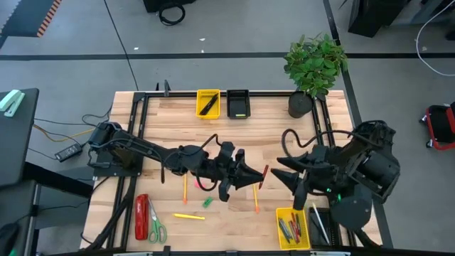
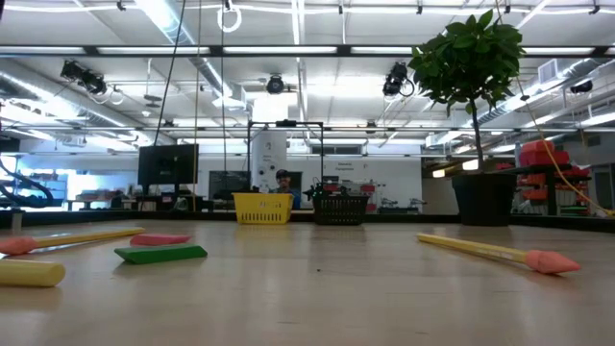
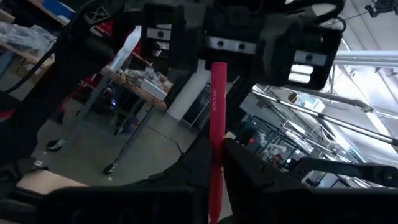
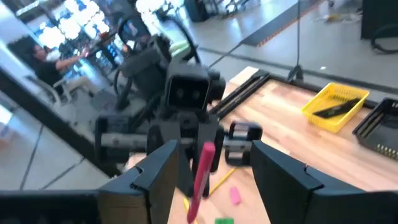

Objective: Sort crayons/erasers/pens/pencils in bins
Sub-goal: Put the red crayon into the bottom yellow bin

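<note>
My left gripper [image 1: 256, 178] is above the middle of the table, shut on a red crayon [image 1: 265, 176]. My right gripper [image 1: 280, 171] faces it from the right and is open. In the right wrist view its two fingers [image 4: 155, 177] stand on either side of the crayon [image 4: 200, 171] without touching it. On the table lie an orange pencil [image 1: 185, 186], a second orange pencil [image 1: 256, 199], a yellow stick [image 1: 188, 216] and a green eraser [image 1: 207, 203]. Neither gripper shows in the low view. My left gripper pinches the red crayon between its two fingers, on the crayon's lower part [image 3: 215, 177]. The fingers come level from the table's left and lie across the crayon. The crayon is lifted clear of the table, and its longer free part [image 3: 217, 99] sticks out past the fingers.
At the far edge stand a yellow bin [image 1: 207, 103] holding a black pen and a black bin [image 1: 238, 104]. At the near right are a yellow bin [image 1: 293, 227] with crayons and a black bin [image 1: 320, 224]. A red stapler [image 1: 141, 217], scissors [image 1: 156, 227] and a potted plant [image 1: 313, 67] are also there.
</note>
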Controlling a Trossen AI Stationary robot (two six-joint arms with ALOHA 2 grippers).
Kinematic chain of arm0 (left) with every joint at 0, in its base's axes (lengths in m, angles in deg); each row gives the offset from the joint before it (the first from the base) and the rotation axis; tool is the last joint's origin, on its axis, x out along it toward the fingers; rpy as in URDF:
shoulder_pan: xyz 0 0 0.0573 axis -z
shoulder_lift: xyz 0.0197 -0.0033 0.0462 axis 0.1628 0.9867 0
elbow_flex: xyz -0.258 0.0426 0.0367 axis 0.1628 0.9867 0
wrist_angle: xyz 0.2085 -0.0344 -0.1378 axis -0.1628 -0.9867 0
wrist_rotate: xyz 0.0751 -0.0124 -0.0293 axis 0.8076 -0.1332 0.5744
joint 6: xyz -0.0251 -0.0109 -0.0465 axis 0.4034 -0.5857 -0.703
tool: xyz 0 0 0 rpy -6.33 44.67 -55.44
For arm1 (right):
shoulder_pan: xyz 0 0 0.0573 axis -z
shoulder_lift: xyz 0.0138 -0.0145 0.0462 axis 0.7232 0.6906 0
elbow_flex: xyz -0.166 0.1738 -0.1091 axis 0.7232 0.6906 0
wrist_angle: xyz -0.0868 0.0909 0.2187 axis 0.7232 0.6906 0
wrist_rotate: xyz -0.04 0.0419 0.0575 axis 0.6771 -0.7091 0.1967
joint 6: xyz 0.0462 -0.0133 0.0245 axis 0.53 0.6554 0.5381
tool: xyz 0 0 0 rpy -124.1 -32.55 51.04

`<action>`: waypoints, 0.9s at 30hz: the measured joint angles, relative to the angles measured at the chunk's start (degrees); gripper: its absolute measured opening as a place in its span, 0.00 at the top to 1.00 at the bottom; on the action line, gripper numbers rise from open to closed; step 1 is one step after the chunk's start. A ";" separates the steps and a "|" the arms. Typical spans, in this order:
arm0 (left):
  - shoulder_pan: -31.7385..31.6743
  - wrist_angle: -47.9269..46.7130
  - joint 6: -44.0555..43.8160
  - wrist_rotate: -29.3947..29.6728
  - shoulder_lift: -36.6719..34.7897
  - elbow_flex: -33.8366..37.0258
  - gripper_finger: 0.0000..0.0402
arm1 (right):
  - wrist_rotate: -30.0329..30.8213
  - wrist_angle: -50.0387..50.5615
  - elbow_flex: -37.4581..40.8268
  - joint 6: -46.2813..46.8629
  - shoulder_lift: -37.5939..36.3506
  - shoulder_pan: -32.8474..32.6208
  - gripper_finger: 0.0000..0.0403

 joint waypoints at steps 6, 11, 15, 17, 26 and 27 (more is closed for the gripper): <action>0.00 0.24 0.83 -0.40 0.02 0.00 0.90 | 0.54 -1.93 -0.02 0.79 0.13 1.52 0.49; 0.00 0.92 1.55 -0.44 0.02 0.00 0.91 | -1.11 -3.67 0.03 0.28 0.37 2.60 0.49; 0.00 1.04 1.94 -0.42 0.02 0.00 0.88 | -2.04 -5.85 1.73 0.09 0.62 3.42 0.49; 0.00 1.10 2.64 -0.42 0.02 0.00 0.88 | -2.29 -7.82 2.83 -0.41 0.63 4.18 0.49; 0.01 1.62 2.99 -1.31 0.02 0.00 0.90 | -3.46 -11.49 6.57 -0.98 0.61 5.86 0.49; 0.00 1.64 2.97 -1.31 0.02 0.00 0.90 | -3.55 -11.88 6.95 -1.04 0.61 5.82 0.49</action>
